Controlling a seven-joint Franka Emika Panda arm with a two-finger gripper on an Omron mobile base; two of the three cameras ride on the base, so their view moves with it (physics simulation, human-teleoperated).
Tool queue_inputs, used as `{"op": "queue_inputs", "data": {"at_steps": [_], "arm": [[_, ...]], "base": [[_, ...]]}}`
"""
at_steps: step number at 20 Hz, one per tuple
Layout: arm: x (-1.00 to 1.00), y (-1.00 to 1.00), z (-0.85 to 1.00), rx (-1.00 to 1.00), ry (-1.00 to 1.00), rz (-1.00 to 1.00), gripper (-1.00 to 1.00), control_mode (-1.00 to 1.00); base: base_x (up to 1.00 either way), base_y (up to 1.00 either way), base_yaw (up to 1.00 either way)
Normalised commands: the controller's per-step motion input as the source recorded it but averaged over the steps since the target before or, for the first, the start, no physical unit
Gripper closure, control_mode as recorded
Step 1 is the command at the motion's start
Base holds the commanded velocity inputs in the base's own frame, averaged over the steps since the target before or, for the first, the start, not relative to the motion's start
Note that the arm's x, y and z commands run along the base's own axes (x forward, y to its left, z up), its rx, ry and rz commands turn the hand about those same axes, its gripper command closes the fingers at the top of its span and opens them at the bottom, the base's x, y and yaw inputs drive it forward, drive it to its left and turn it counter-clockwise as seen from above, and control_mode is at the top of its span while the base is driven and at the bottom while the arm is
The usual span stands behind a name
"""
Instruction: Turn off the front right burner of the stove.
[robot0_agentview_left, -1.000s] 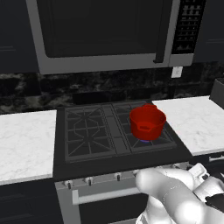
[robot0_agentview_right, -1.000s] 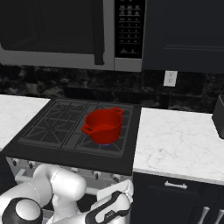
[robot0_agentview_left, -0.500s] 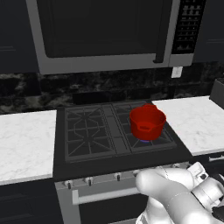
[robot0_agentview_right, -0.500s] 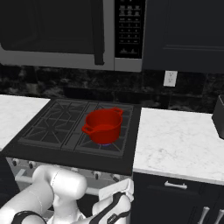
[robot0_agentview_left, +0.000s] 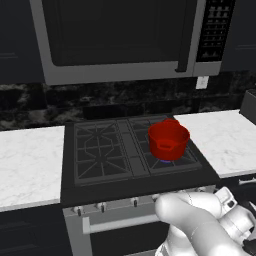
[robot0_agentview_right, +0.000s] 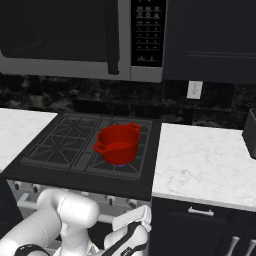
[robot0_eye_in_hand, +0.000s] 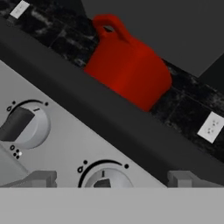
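The stove (robot0_agentview_left: 105, 150) is a black cooktop with dark grates and a steel front with small knobs (robot0_agentview_left: 134, 201). A red pot (robot0_agentview_left: 169, 140) stands on the front right burner (robot0_agentview_left: 189, 156), with a blue flame under it. The stove (robot0_agentview_right: 55, 150), the red pot (robot0_agentview_right: 117, 144) and the front right burner (robot0_agentview_right: 134, 168) also appear from the right. In the hand view my gripper (robot0_eye_in_hand: 112, 179) is open, close to the steel panel, with a round knob (robot0_eye_in_hand: 104, 178) between its grey fingertips (robot0_eye_in_hand: 40, 178). A second knob (robot0_eye_in_hand: 24, 124) sits up and to the left.
A steel-framed microwave (robot0_agentview_left: 120, 40) hangs above the stove. White marble counters (robot0_agentview_left: 30, 160) (robot0_agentview_right: 200, 165) flank it. A dark appliance (robot0_agentview_right: 250, 132) stands at the far right. My white arm (robot0_agentview_left: 200, 225) fills the space before the oven door.
The arm has shifted only slightly in front of the stove's knob row. The red pot and the stove have not moved.
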Motion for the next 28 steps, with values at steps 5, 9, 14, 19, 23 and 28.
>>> {"op": "queue_inputs", "data": {"at_steps": [5, 9, 14, 19, 23, 28], "arm": [[-0.01, 0.02, 0.0, 0.0, 0.0, 0.0, -1.0, -1.0], [0.0, 0.0, -0.04, 0.0, 0.0, 0.0, -1.0, -1.0], [0.0, 0.0, -0.24, -0.05, 0.0, -0.01, -1.0, -1.0], [0.13, -0.01, -0.21, -0.04, 0.0, -0.04, -1.0, -1.0], [0.33, 0.0, -0.06, 0.0, 0.0, -0.01, -1.0, -1.0], [0.24, -0.08, 0.0, 0.01, 0.0, 0.0, -1.0, -1.0]], "base": [[0.0, 0.0, 0.0], [0.0, 0.0, 0.0], [0.0, 0.0, 0.0], [0.0, 0.0, 0.0], [0.0, 0.0, 0.0], [0.0, 0.0, 0.0]]}}
